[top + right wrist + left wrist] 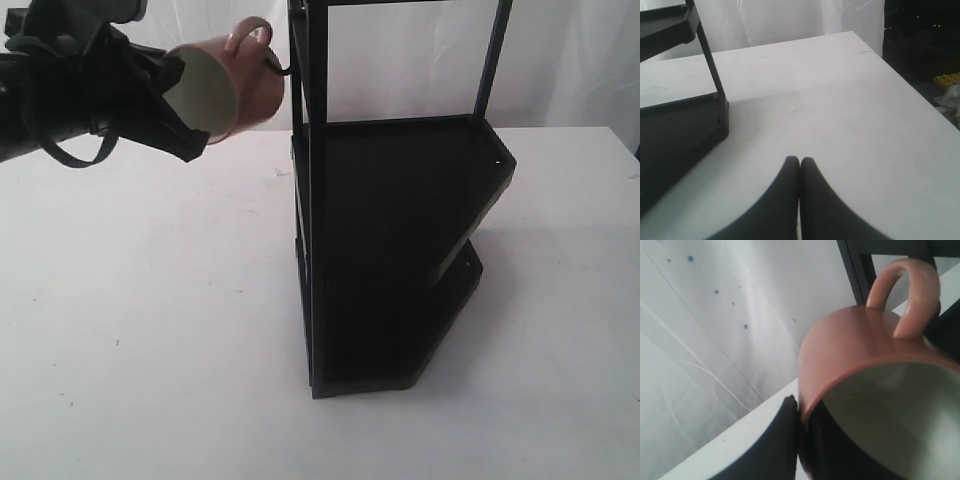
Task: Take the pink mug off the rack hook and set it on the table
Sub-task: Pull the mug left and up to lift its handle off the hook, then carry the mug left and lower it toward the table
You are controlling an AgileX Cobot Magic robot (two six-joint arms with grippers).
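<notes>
In the exterior view, the left gripper reaches in from the far left, raised well above the worktop. It is clamped on the rim of the pink mug. The mug is tilted on its side in the air, with its cream mouth turned to the near left and its handle on top. The hook on the rack touches the mug just under the handle. Whether it passes through the loop cannot be told. The rack stands upright on the worktop, right of the mug.

In the left wrist view, one dark finger presses the outside of the mug's rim and a dark shape sits inside the mouth. The handle loop lies close to a black rack post. A white cloth with small blue dots hangs behind.

In the right wrist view, the right gripper has its fingers pressed together with nothing between them. It hangs over bare worktop, with the rack's lower tray off to one side.
</notes>
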